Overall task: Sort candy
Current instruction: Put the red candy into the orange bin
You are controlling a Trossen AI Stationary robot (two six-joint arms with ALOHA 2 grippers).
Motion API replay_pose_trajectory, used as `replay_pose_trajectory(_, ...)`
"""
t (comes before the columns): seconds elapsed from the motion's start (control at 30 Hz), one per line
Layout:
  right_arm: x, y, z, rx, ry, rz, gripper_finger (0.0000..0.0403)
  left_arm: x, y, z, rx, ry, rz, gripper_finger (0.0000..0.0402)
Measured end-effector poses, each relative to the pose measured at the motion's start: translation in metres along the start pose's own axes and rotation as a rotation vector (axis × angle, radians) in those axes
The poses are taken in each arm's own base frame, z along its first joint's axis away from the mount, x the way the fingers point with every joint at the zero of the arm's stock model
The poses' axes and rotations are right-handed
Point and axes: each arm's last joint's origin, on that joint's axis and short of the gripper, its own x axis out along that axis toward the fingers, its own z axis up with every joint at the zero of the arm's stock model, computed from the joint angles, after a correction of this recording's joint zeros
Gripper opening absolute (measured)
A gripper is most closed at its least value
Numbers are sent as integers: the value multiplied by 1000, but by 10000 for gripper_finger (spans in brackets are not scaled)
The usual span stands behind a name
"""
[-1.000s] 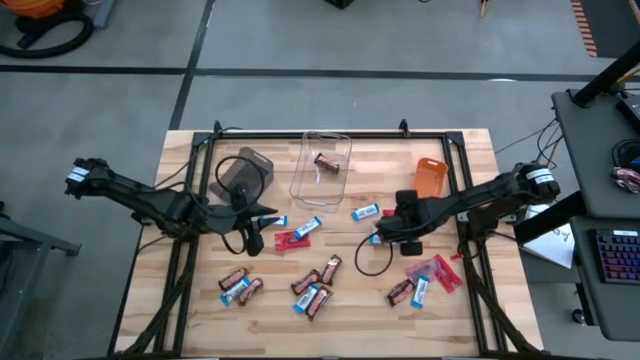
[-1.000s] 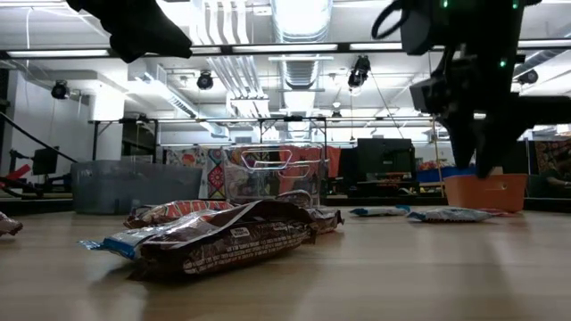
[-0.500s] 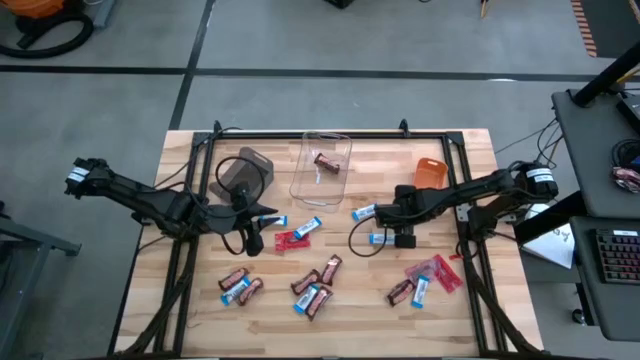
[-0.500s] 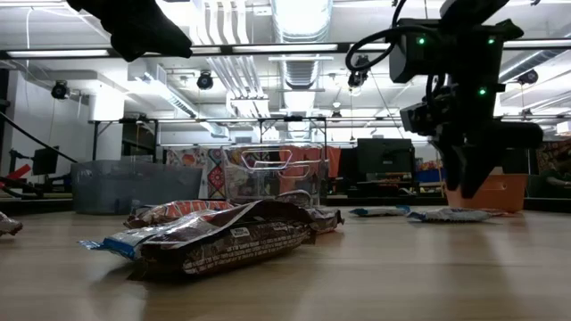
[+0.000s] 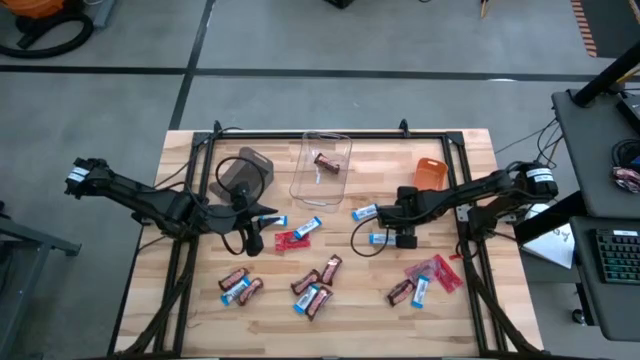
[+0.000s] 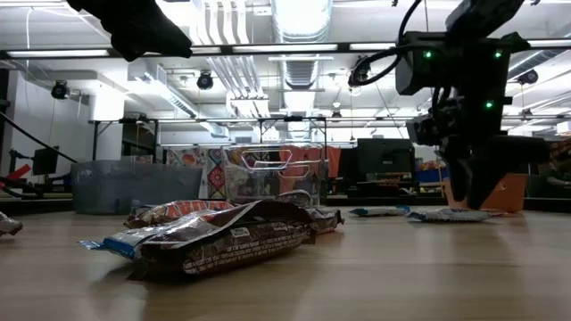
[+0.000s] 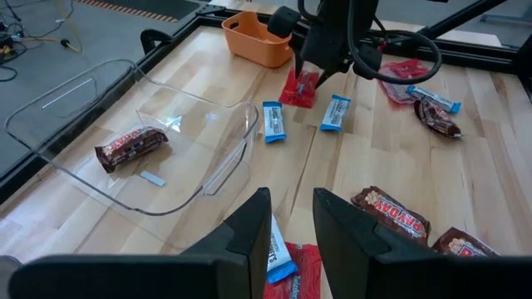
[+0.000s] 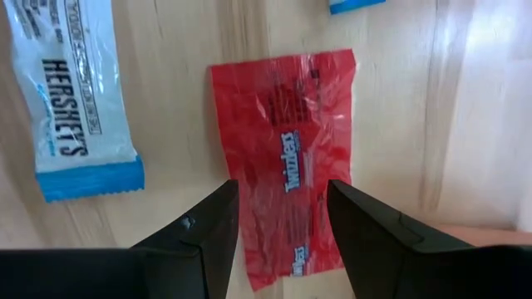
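Observation:
Wrapped candy in blue-and-white, dark brown and red lies scattered on the wooden table (image 5: 200, 300). My right gripper (image 8: 281, 189) is open and points down, right of centre (image 5: 398, 238). Its fingers stand on either side of a red candy (image 8: 287, 158), which lies flat. A blue-and-white candy (image 8: 71, 91) lies beside it. My left gripper (image 5: 255, 238) is open and empty, left of centre, above a red candy (image 5: 288, 240) and a blue-and-white one (image 5: 308, 228). One dark brown candy (image 5: 327, 162) lies in the clear bin (image 5: 305, 180). My right gripper comes at the red candy's one end (image 8: 283, 241) from above, one finger on each long side. I cannot tell whether the fingers touch the wrapper. The candy lies flat on the table.
A grey bin (image 5: 245, 170), the clear bin and an orange bin (image 5: 431, 175) stand along the far side. Candy lies in clusters near the front edge (image 5: 240, 285), (image 5: 315, 285), (image 5: 415, 285), with red ones at the right (image 5: 440, 270). A black frame (image 5: 330, 133) borders the table.
My right gripper has come down toward the red candy, ending close above the table. The candy has stayed where it was.

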Motion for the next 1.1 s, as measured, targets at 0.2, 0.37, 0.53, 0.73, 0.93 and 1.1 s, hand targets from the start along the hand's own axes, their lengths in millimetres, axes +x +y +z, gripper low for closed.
replay_pose_trajectory(0.2,11,2,-3,-3,11,-1,176,0,0,0,0,0,0,76)
replay_pose_trajectory(0.37,17,4,-3,-8,29,-1,176,0,0,0,0,0,-1,76)
replay_pose_trajectory(0.53,18,5,-2,-21,20,24,165,0,0,0,1,1,-1,76)
replay_pose_trajectory(0.73,18,6,-2,-22,20,55,104,0,0,0,1,1,0,76)
replay_pose_trajectory(0.93,17,6,-2,-14,14,76,45,0,0,0,1,1,0,76)
replay_pose_trajectory(1.1,11,5,-4,10,-3,90,31,0,0,0,1,1,0,76)
